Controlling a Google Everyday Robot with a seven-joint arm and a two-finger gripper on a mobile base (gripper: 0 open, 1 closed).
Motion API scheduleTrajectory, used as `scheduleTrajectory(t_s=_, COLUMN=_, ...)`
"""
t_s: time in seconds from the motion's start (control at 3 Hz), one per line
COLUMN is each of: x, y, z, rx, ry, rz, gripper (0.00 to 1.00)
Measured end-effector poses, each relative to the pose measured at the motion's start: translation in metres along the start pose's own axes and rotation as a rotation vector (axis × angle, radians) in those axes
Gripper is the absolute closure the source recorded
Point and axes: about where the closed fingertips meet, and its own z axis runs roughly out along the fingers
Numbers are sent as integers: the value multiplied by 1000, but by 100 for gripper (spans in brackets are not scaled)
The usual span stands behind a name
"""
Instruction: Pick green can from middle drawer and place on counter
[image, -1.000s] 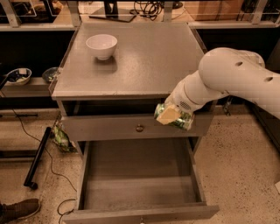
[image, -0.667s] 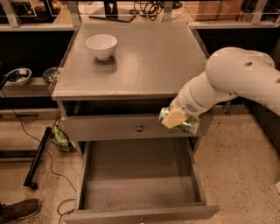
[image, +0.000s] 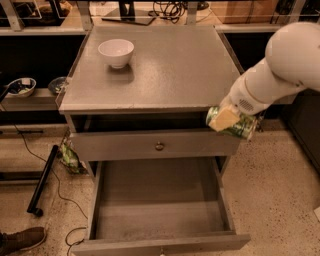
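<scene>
My gripper (image: 226, 121) is at the cabinet's right front corner, shut on the green can (image: 241, 126), which lies sideways in it just below the counter's edge. A pale finger pad (image: 223, 119) covers the can's left part. The white arm (image: 280, 65) reaches in from the upper right. The middle drawer (image: 160, 197) is pulled far out below, and its plank floor is bare. The counter (image: 170, 65) is the flat grey top to the left of and above the can.
A white bowl (image: 116, 52) stands at the counter's back left. The upper drawer front with a brass knob (image: 159, 146) is shut. A dark side shelf (image: 30, 92) on the left holds small bowls. A black pole and cables lie on the floor at left.
My gripper with the green can has moved to the right and slightly up, out past the cabinet's right front corner.
</scene>
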Motion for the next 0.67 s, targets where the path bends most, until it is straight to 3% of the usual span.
scheduleTrajectory(t_s=0.33, x=-20, y=-39, z=7, rx=55, ry=7, rz=-3, gripper=100)
scheduleTrajectory(t_s=0.67, x=-21, y=-39, z=1, rx=58, ry=-1, rz=-4, gripper=100)
